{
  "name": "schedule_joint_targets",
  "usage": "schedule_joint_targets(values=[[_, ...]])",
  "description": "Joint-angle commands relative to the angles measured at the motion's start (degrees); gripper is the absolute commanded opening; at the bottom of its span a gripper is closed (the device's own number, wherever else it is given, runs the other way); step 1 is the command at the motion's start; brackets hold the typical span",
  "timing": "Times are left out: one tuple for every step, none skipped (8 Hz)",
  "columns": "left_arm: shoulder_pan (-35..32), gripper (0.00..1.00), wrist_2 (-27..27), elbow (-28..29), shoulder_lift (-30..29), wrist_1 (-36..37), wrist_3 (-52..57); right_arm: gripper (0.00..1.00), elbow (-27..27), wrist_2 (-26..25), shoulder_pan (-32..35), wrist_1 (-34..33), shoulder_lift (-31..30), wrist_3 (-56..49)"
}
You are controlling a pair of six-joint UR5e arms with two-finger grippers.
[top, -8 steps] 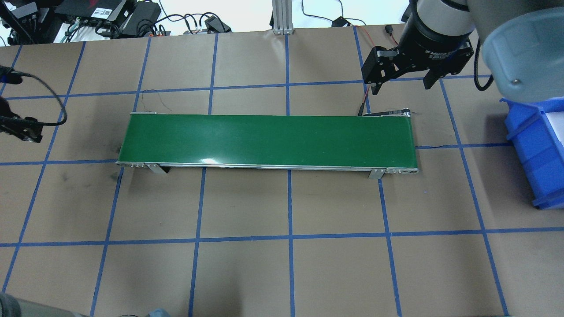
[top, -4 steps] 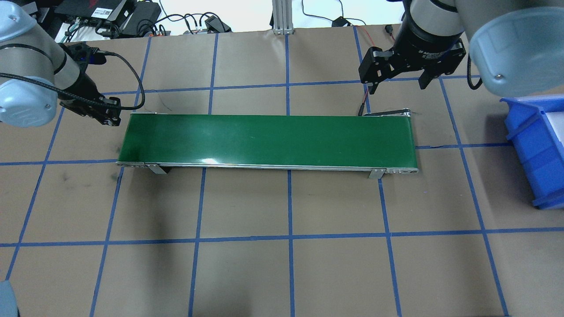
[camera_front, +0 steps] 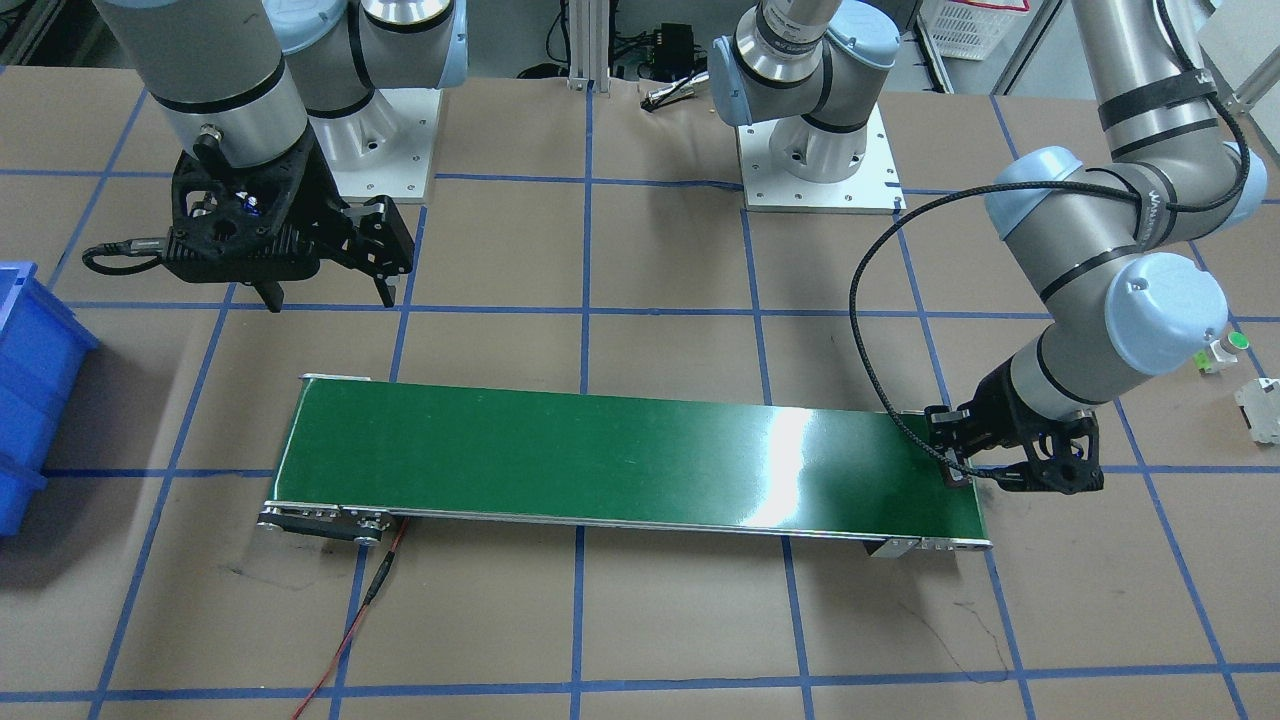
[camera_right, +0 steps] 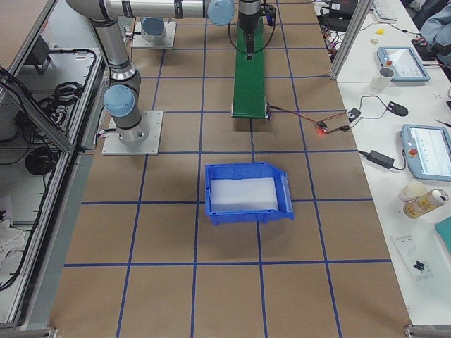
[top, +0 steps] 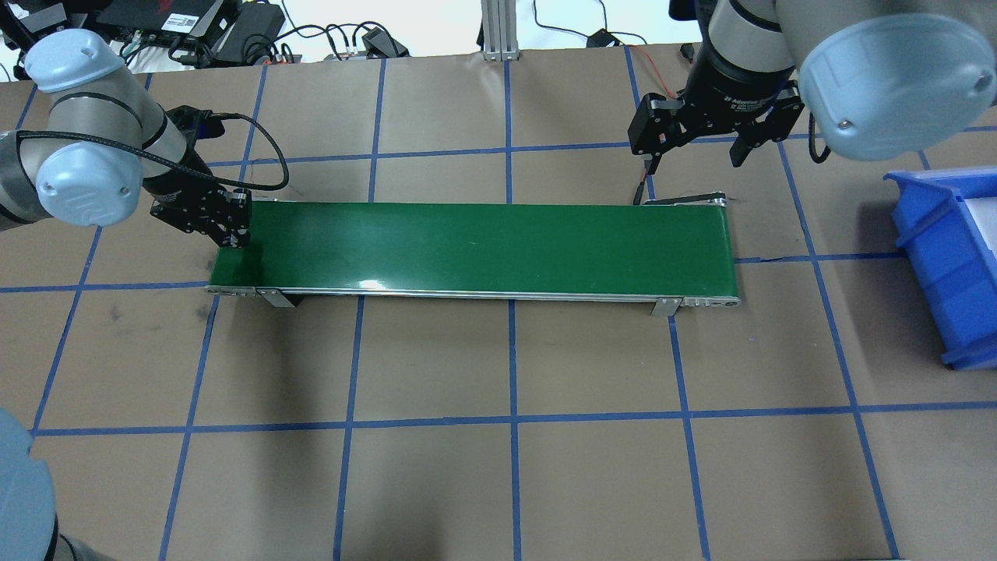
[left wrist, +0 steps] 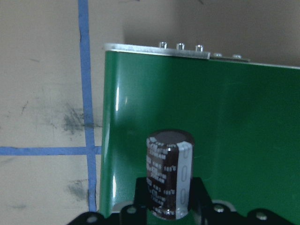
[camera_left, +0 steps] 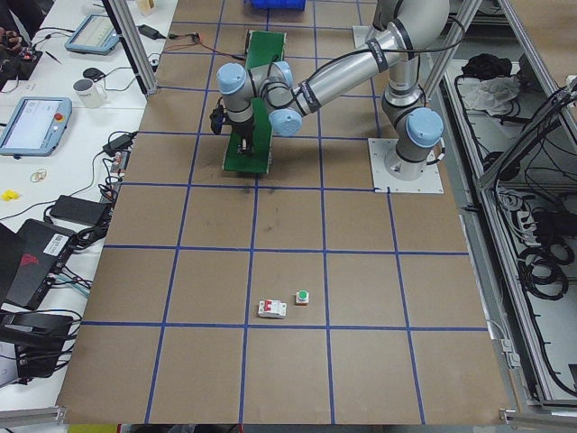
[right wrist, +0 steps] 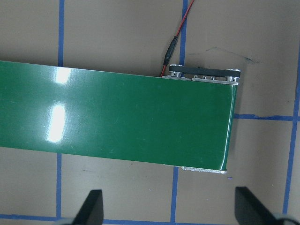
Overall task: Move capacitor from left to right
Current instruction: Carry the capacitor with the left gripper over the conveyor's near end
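Observation:
The capacitor (left wrist: 169, 176), a dark brown-black cylinder with a silvery stripe, stands upright between the fingers of my left gripper (top: 234, 234), which is shut on it. It hangs just above the left end of the green conveyor belt (top: 483, 245). In the front-facing view the left gripper (camera_front: 962, 470) sits at the belt's right end, and the capacitor is too small to make out there. My right gripper (top: 693, 162) is open and empty, hovering near the belt's right end. It also shows in the right wrist view (right wrist: 171, 208).
A blue bin (top: 950, 265) stands on the table right of the belt. A red wire (right wrist: 180, 28) runs from the belt's right end. A white part with a green cap (camera_front: 1225, 350) and a white-grey blocky part (camera_front: 1262, 410) lie far left of the robot.
My left arm has swung in from the left edge to the belt's left end with the capacitor. My right gripper has drifted slightly left and stays open.

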Motion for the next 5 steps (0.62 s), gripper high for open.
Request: schedule_joint_targets(values=[[-0.61, 0.0, -0.17, 0.04, -1.24, -1.11, -5.16, 1.0, 0.02, -0.12, -0.3, 0.12, 1.23, 0.08], [-0.61, 0.38, -0.43, 0.04, -1.68, -0.75, -5.42, 1.0, 0.02, -0.12, -0.3, 0.21, 1.24, -0.09], [-1.05, 0.93, -0.43, 0.13, -1.34, -0.84, -5.69, 1.0, 0.11, -0.12, -0.3, 0.38, 1.32, -0.09], [-1.83, 1.0, -0.43, 0.3, -0.64, -1.62, -6.12, 1.0, 0.11, -0.12, -0.3, 0.39, 1.33, -0.09], [-4.45, 1.0, 0.35, 0.39, 0.93, -1.72, -6.21, 1.0, 0.63, -0.12, -0.3, 0.39, 1.33, -0.09]])
